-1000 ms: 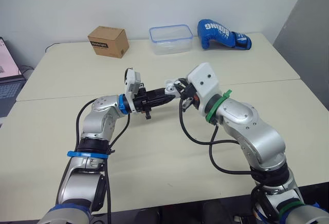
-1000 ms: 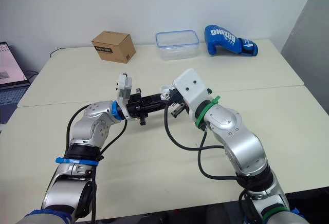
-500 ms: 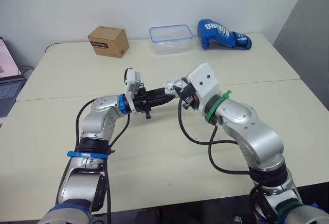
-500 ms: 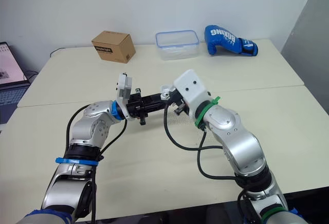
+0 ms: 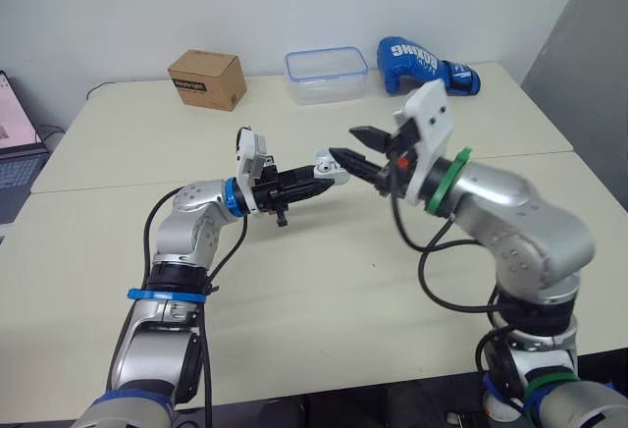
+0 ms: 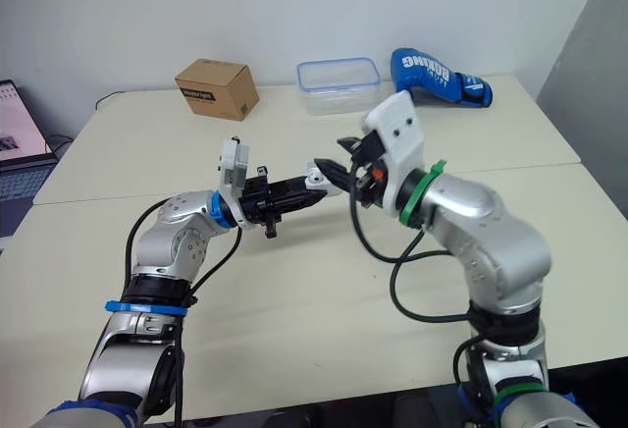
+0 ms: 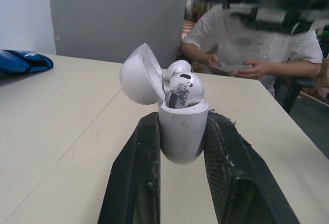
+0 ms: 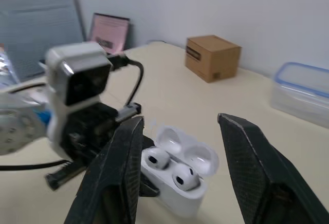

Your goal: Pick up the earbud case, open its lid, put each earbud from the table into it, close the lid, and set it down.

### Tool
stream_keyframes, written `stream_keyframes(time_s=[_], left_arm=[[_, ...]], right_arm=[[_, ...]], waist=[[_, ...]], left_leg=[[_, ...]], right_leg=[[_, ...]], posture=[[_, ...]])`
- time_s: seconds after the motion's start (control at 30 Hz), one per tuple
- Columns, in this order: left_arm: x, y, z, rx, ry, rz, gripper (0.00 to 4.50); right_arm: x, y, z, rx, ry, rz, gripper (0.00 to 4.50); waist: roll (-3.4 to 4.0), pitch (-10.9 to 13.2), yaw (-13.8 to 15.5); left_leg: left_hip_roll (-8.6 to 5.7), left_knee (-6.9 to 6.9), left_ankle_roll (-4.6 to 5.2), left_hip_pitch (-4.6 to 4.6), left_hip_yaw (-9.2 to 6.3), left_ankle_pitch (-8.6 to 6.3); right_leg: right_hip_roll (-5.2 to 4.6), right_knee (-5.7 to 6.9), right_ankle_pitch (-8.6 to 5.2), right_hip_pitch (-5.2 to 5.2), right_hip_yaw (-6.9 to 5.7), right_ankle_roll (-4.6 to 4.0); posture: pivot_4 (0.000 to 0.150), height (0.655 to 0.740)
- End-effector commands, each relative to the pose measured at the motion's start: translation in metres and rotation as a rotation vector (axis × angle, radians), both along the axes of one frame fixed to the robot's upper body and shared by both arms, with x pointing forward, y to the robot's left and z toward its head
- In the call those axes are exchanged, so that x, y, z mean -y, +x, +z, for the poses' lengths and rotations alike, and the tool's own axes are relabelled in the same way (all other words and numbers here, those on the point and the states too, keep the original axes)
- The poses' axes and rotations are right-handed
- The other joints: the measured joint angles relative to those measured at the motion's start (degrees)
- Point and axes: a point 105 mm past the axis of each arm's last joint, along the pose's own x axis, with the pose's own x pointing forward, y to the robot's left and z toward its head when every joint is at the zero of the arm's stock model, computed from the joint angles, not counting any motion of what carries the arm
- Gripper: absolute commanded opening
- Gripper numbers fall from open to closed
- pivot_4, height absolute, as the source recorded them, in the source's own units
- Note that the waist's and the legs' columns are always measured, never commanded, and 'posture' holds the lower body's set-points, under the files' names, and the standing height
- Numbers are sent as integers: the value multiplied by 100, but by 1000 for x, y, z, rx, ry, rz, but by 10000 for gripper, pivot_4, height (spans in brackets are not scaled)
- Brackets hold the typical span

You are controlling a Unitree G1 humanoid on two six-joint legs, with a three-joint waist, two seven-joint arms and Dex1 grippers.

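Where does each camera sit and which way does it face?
Head pair: on the head, facing forward and down over the table; left arm, right arm show.
Left wrist: along the left gripper, shut on the open earbud case; a person sits beyond.
Right wrist: along the open right gripper toward the case.
Shared: both wrist views show two earbuds inside.
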Motion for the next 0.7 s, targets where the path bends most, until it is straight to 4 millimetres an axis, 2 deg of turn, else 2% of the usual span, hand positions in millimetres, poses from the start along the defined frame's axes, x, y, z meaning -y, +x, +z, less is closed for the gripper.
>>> stream_keyframes(time_s=[0.03,0.13,0.17,0.27,0.4,0.57,0.7], left_arm=[[-2,-2,17,65,-29,-11,7943],[-1,-6,18,69,-36,-28,7943],[0,-9,19,67,-39,-36,7943],[0,-13,20,64,-41,-50,7943],[-1,-23,23,57,-42,-77,7943],[1,-32,24,36,-42,-99,7943],[1,-36,22,20,-41,-100,7943]], right_arm=[[9,-5,17,8,0,65,14147],[18,5,20,1,-43,63,2648],[21,10,20,6,-67,57,386],[27,22,18,21,-127,56,386],[26,39,2,42,-277,99,386],[14,59,-13,51,-369,160,386],[0,58,-26,43,-398,242,386]], waist=[[0,0,0],[0,0,-2],[0,0,-1],[0,0,-5],[-1,0,-26],[-1,1,-48],[-1,1,-47]], left_leg=[[0,0,0,0,0,0],[0,1,1,1,5,0],[0,0,1,1,5,0],[-1,0,1,0,7,0],[1,-1,1,2,15,0],[3,0,1,1,17,0],[3,0,1,-1,13,0]], right_leg=[[0,0,0,0,0,0],[0,1,0,0,2,0],[0,1,0,0,2,0],[-1,-3,0,2,2,0],[0,-2,0,0,5,0],[0,-1,0,-3,7,0],[-1,-7,0,-2,6,0]], posture=[[1500,7307],[1500,7307],[1500,7307],[1500,7307],[1500,7307],[1500,7307],[1500,7307]])
